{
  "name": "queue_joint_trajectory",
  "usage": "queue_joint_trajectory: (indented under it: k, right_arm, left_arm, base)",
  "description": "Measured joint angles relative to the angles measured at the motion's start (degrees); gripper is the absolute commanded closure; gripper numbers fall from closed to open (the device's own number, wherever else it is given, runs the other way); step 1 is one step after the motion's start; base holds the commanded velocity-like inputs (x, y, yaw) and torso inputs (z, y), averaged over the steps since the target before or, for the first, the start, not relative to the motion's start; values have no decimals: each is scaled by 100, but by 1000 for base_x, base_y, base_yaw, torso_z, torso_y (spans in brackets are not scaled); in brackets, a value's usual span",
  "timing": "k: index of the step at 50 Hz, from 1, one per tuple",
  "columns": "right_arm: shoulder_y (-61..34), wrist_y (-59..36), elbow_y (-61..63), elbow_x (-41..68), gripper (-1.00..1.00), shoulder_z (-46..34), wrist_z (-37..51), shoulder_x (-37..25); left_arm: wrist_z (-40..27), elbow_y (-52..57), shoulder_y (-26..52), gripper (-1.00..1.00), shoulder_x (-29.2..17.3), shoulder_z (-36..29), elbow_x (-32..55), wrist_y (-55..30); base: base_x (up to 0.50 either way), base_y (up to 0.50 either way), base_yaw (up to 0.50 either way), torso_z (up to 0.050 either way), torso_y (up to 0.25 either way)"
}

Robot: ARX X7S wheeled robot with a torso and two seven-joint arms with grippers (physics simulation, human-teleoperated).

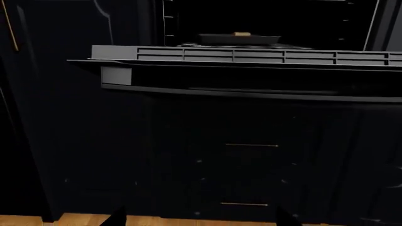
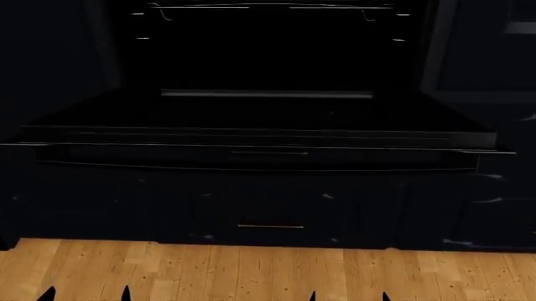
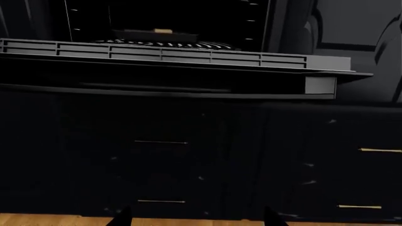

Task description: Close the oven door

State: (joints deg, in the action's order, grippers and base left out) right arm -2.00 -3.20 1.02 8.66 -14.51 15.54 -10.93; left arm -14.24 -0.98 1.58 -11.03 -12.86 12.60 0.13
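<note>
The oven door (image 2: 251, 135) is a wide glossy black panel, swung down flat and open in front of the dark oven cavity. Its long dark bar handle (image 2: 251, 166) runs along the near edge. The left wrist view shows the oven door (image 1: 251, 70) edge-on with a vented grey top strip; the right wrist view shows the oven door (image 3: 176, 70) the same way. My left gripper (image 2: 84, 295) and right gripper (image 2: 348, 296) are low, near the floor, well short of the door. Both stand open, with only fingertips showing and nothing between them.
Below the door are dark drawer fronts with short brass handles (image 2: 270, 226). More brass-handled drawers (image 3: 380, 150) lie to the right. Dark cabinet panels flank the oven. A tray (image 1: 238, 38) sits on a rack inside. Wood floor (image 2: 251, 273) lies in front.
</note>
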Motion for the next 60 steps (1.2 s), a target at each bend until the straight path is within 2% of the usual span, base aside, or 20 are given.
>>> queue_joint_trajectory:
  k: [60]
  right_arm:
    - [-33,29,-10,125,-100,-151,150,-118]
  left_arm:
    - [-134,-37,28,-100,-112,-150,121,63]
  base:
    - [0,0,0,-33,0]
